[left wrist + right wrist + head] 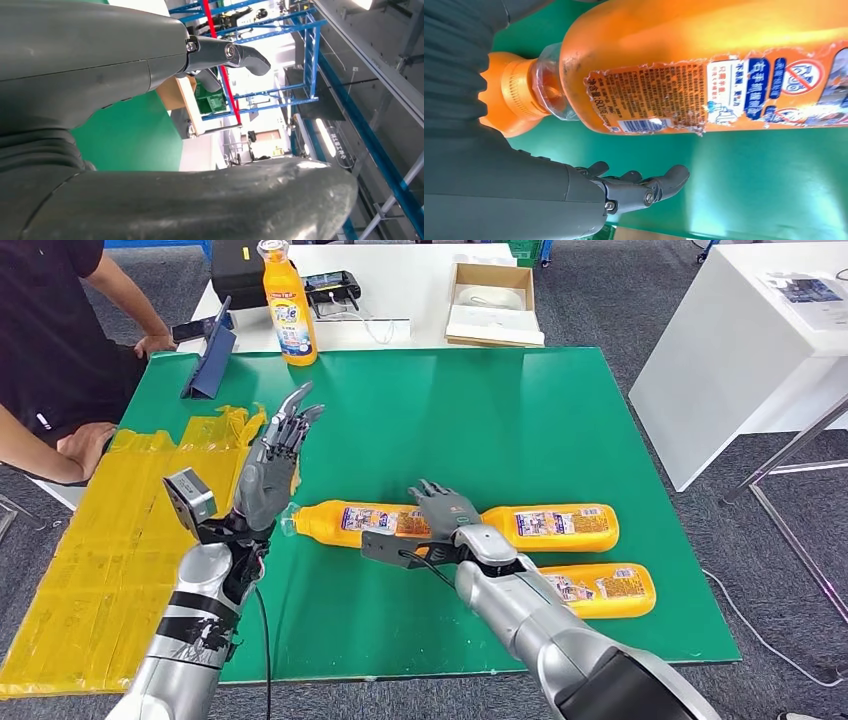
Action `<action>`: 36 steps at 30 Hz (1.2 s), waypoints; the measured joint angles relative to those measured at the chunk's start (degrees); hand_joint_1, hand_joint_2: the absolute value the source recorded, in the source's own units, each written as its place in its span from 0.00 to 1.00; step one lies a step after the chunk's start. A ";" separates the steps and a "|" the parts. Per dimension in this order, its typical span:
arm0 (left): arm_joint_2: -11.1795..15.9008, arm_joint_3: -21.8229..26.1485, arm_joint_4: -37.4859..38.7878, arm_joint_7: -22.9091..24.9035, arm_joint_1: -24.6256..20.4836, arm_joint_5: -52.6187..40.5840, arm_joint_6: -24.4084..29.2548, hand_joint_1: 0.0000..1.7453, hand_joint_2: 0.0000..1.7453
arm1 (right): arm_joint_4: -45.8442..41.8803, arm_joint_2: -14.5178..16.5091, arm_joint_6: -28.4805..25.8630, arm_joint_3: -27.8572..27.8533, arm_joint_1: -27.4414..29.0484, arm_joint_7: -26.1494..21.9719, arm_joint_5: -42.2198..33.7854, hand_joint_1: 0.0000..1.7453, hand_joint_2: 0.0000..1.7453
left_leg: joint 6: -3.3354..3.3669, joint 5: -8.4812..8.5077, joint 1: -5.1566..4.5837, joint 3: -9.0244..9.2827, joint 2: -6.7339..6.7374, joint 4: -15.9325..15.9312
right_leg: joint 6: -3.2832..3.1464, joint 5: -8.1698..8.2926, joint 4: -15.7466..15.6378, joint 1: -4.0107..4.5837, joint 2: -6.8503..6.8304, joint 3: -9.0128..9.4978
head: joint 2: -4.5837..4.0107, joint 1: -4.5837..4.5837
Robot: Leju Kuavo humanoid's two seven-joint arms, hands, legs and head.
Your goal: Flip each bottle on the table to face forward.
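Three orange bottles lie on their sides on the green table (pixel 500 410): a left one (pixel 350 520), a right one (pixel 560 527), and a nearer one (pixel 605 590) partly behind my right forearm. A fourth bottle (pixel 289 305) stands upright at the far edge. My right hand (pixel 443 510) hovers or rests, fingers extended, where the left and right bottles meet. In the right wrist view, a bottle (pixel 724 60) shows its base and torn back label, and my right hand (pixel 639 187) lies beside it, gripping nothing. My left hand (pixel 275 455) is raised, fingers spread, empty; its fingers (pixel 150 65) are outstretched.
A crumpled yellow sheet (pixel 120 540) covers the table's left side. A person (pixel 50 360) sits at the far left with a hand on the table edge. A blue tablet stand (pixel 210 360) is at the far left corner. A white table (pixel 400 290) behind holds a cardboard box (pixel 495 302).
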 joint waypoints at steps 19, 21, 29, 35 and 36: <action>0.03 0.43 -1.47 -0.18 1.86 -1.08 -1.10 0.00 0.00 | -2.81 0.69 0.73 6.09 0.70 1.18 -9.14 0.00 1.00 | 0.00 0.00 0.00 -0.02 -0.02 0.00 | 0.00 0.00 0.00 0.00 -0.01 0.00 | 0.00 0.00; 0.04 0.49 -1.46 -0.18 1.80 -1.10 -1.09 0.00 0.00 | -2.81 0.69 0.73 6.51 0.70 1.15 -9.72 0.00 1.00 | 0.00 0.00 0.00 -0.02 -0.02 0.00 | 0.00 0.00 0.00 0.00 -0.01 0.00 | 0.00 0.00; 0.07 0.52 -1.40 -0.10 1.30 -1.20 -1.19 0.00 0.00 | -2.81 0.69 1.19 7.51 0.68 1.01 -12.32 0.00 1.00 | 0.00 0.00 0.00 -0.01 -0.02 0.00 | 0.00 0.00 0.00 0.00 -0.01 0.00 | 0.00 0.01; 0.07 0.52 -1.10 0.15 0.47 -1.20 -1.26 0.00 0.00 | -2.81 0.69 1.58 7.76 0.66 1.01 -13.47 0.00 1.00 | 0.00 0.00 0.00 -0.01 -0.02 0.00 | 0.00 0.00 0.00 0.00 -0.01 0.00 | 0.00 -0.01; 0.07 0.52 -1.04 0.15 0.43 -1.20 -1.26 0.00 0.00 | -2.81 0.69 1.61 7.79 0.66 1.01 -13.48 0.00 1.00 | 0.00 0.00 0.00 -0.01 -0.02 0.00 | 0.00 0.00 0.00 0.00 -0.01 0.00 | 0.00 -0.01</action>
